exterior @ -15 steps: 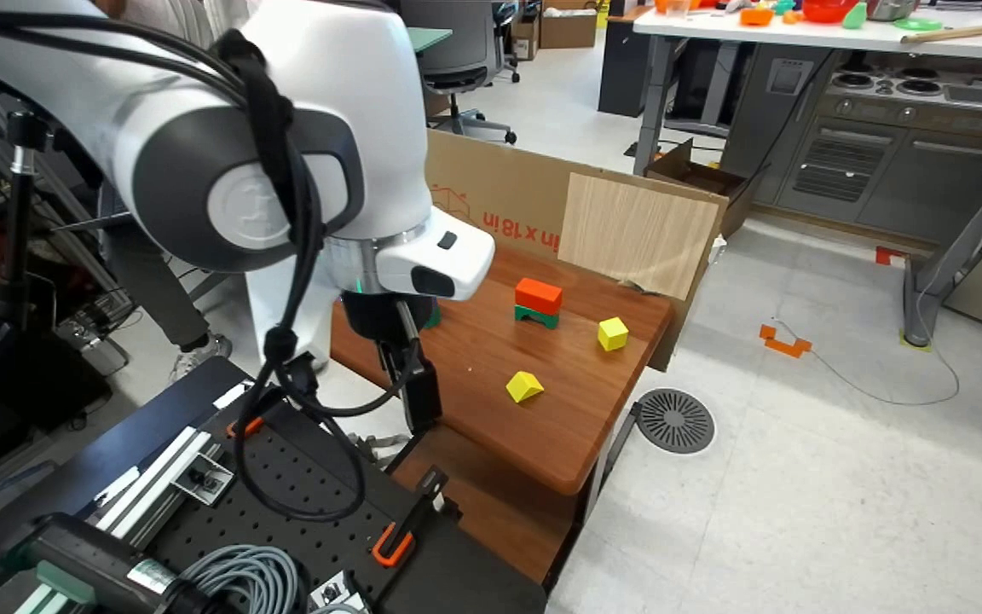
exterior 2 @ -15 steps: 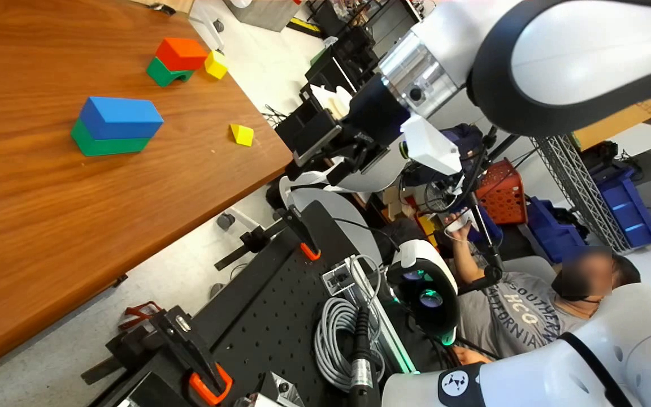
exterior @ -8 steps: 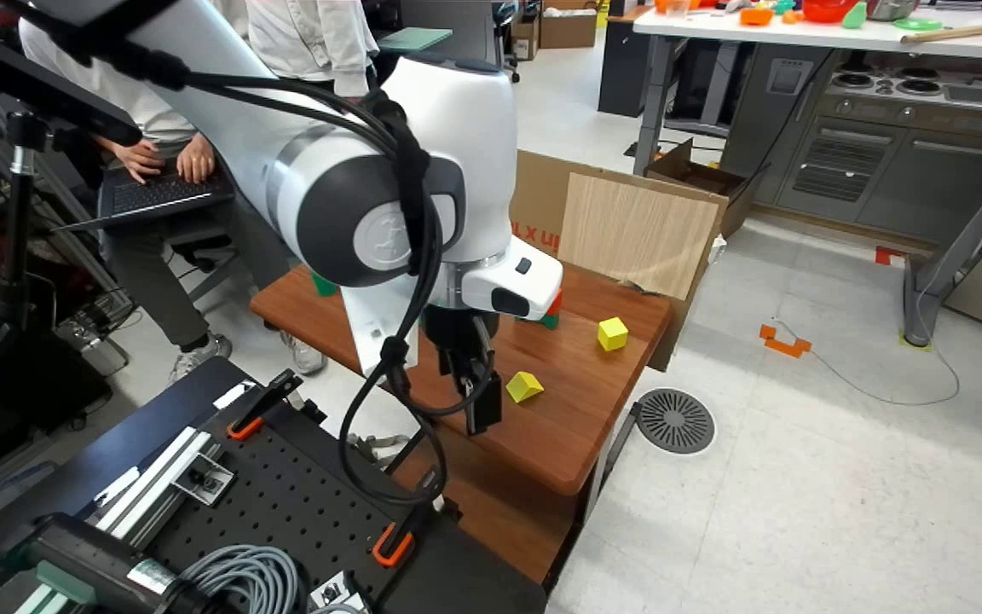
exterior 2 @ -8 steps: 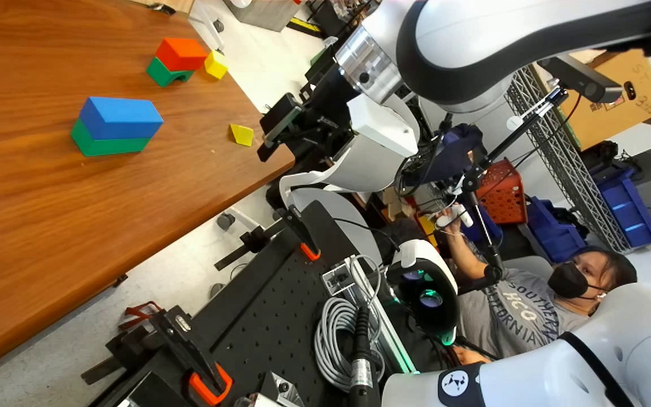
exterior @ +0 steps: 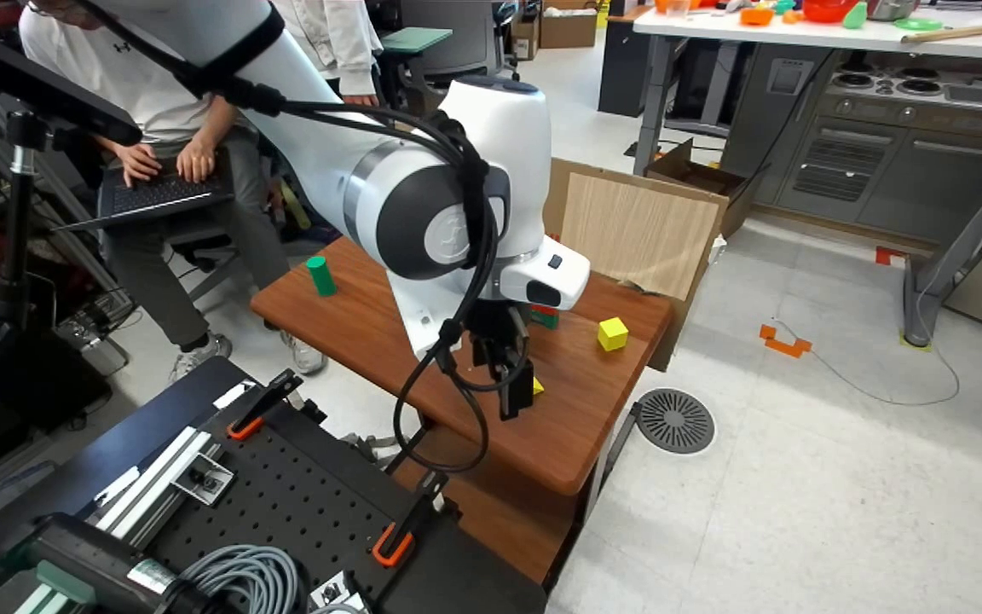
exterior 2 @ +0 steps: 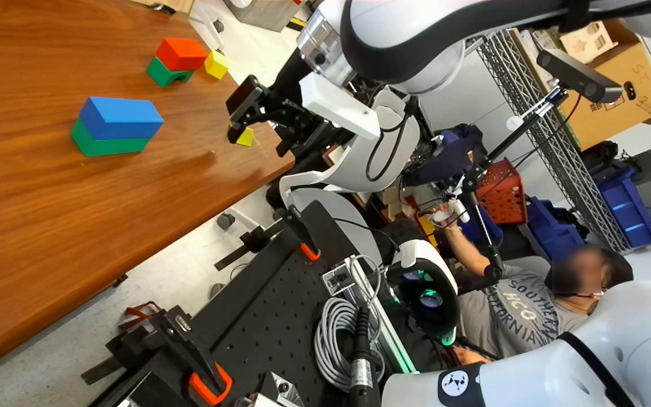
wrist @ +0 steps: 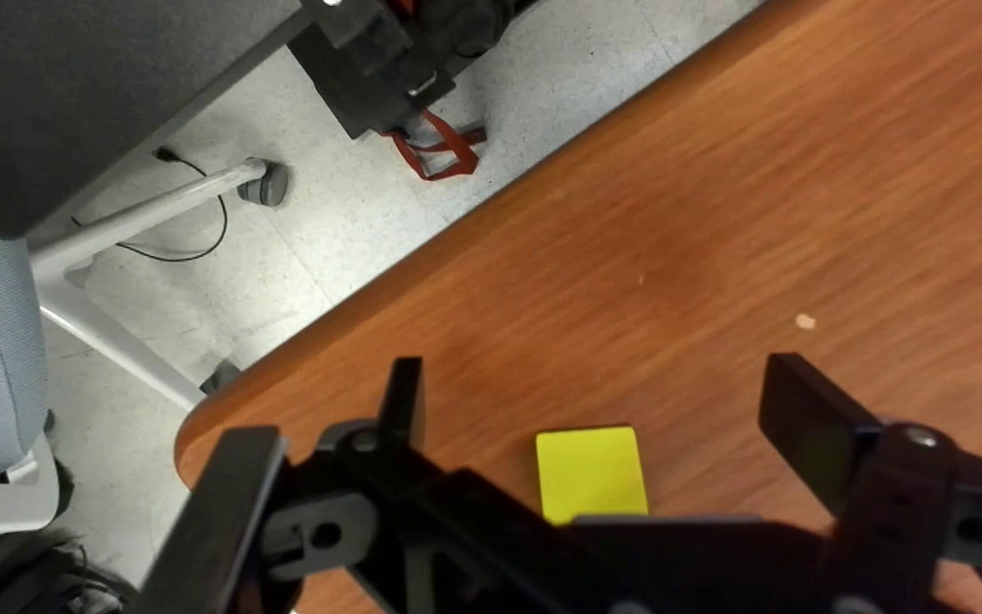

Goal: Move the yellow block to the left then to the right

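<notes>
Two small yellow blocks stand on the brown table. The cube-like yellow block (exterior: pixel 612 334) is near the table's edge; it also shows in an exterior view (exterior 2: pixel 216 64) beside the red block. A wedge-shaped yellow block (exterior: pixel 538 385) is mostly hidden behind my gripper (exterior: pixel 508 388); it also shows partly covered in an exterior view (exterior 2: pixel 244 137). My gripper (exterior 2: pixel 259 142) is above the table over the wedge. In the wrist view the gripper (wrist: pixel 593 375) is open, and a yellow block (wrist: pixel 591 473) lies between and below its fingers, its near part hidden by the gripper body.
A red block (exterior 2: pixel 181 55) sits on a green arch (exterior 2: pixel 164 73). A blue block (exterior 2: pixel 122 118) sits on a green block (exterior 2: pixel 113 146). A green cylinder (exterior: pixel 320 275) stands at the table's far end. A cardboard wall with a wood panel (exterior: pixel 636 230) borders the table.
The arm has moved from beside the table's corner to over the wedge-shaped yellow block. The blocks have not moved. The arm now covers most of the red and green stack in an exterior view.
</notes>
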Action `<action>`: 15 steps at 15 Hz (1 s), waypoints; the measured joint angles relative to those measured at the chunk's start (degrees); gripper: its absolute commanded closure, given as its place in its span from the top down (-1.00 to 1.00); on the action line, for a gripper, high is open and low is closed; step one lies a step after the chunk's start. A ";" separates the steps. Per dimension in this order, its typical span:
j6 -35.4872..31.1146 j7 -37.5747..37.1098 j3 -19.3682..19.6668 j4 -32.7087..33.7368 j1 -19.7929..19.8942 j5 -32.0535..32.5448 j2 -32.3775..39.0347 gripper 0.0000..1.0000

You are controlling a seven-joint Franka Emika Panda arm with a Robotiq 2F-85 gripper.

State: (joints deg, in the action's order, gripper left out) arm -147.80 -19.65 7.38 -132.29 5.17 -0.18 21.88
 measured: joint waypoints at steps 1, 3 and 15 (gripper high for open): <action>0.00 -0.08 0.08 0.92 -0.36 0.00 0.66 1.00; 0.00 -0.10 0.10 2.47 -1.02 0.00 1.71 1.00; 0.10 -0.39 2.78 8.47 -3.24 1.10 6.75 1.00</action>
State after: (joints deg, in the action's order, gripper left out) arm -147.70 -20.03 10.16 -123.82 1.93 0.92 28.63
